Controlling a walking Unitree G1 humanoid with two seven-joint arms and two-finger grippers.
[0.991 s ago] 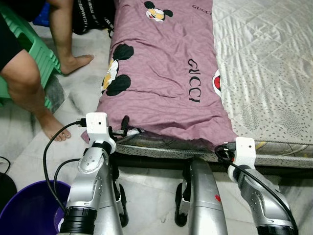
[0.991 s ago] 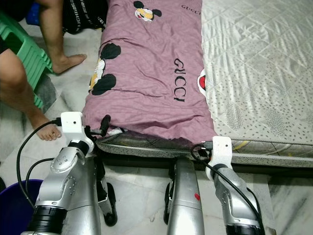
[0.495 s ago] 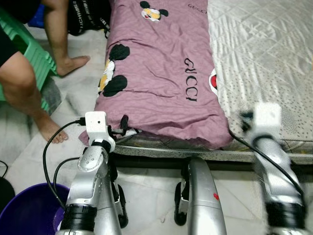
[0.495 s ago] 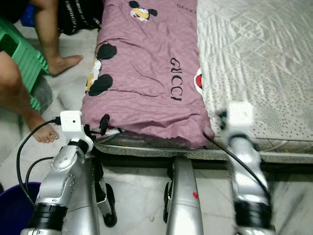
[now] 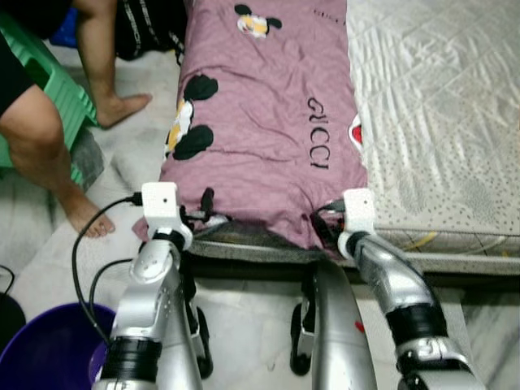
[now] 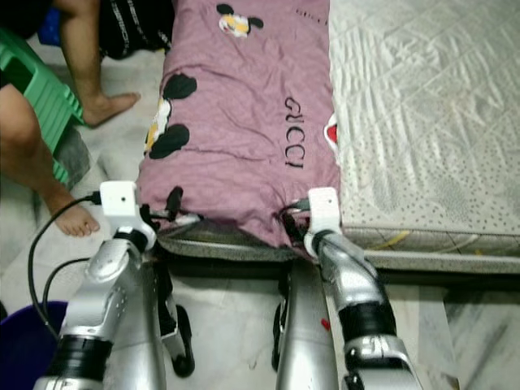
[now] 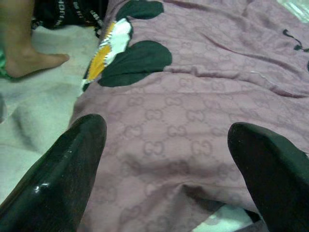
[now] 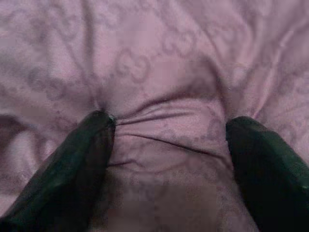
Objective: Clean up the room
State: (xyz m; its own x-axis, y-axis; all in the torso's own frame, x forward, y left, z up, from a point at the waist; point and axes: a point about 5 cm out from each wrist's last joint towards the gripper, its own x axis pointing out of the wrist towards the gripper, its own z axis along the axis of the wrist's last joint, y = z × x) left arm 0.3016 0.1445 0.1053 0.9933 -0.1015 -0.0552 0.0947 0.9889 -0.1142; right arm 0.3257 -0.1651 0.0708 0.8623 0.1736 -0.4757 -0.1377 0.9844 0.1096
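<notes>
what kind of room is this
Most likely a bedroom in a home: a low mattress with a quilted sheet, a pink cartoon-print blanket spread on it, and a marble-look tiled floor alongside.

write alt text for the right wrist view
Two black fingers of the right gripper, spread apart, press into a mauve blanket with a faint logo print; the cloth bunches into folds between them.
</notes>
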